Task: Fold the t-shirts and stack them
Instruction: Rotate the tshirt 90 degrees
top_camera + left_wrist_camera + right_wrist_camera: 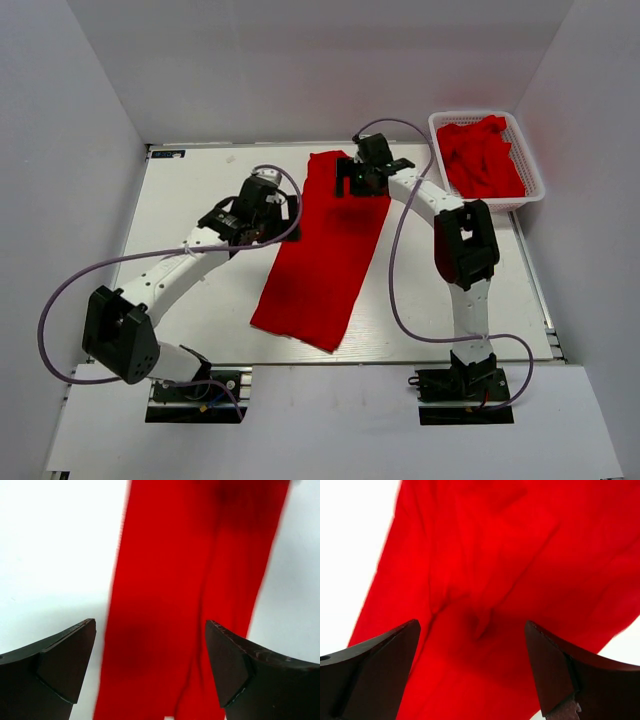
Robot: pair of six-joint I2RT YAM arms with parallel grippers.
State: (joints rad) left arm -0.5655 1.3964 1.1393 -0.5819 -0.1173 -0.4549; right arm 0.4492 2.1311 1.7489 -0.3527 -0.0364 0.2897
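Shirt [325,245], red, is laid out in a long strip mid table [190,190]. More red shirts [482,160] are piled in white basket [536,172], far right corner. L gripper [150,622] is held over shirt's left edge, fingers wide, nothing gripped. R gripper [472,624] is held over its far end, fingers wide too.

I am looking down on a white table [220,325], and it is filling the floor of a plain booth. Pale walls are rising around me: the back wall [320,70], the left wall [60,180] and the right wall [595,250]. Soft, even light is falling everywhere. A white mesh basket [470,114] is sitting at the table's far right corner.
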